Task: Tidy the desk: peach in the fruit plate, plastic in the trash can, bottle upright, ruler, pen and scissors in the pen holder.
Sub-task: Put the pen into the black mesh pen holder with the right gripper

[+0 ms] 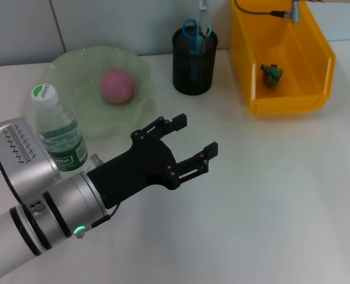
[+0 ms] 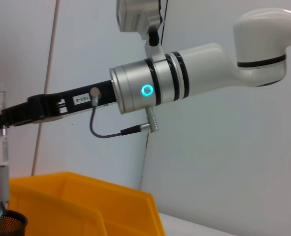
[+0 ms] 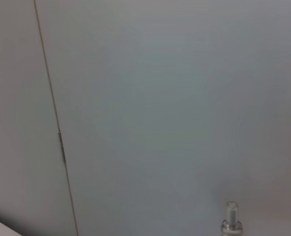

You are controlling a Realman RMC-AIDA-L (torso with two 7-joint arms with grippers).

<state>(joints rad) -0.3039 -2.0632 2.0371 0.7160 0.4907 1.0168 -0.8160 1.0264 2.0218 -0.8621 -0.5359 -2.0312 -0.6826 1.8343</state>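
Note:
The pink peach lies in the pale-green fruit plate. In front of the plate the bottle stands upright on the desk, beside my left arm. My left gripper hovers open and empty over the desk's middle. The black mesh pen holder holds blue-handled scissors and a clear ruler; I cannot make out the pen. A green piece of plastic lies inside the yellow trash can. My right gripper reaches above the trash can toward the pen holder; its fingertips are cut off.
A grey wall panel runs behind the desk. The trash can stands at the back right, the pen holder just left of it, and the plate at the back left. The right wrist view shows mostly wall.

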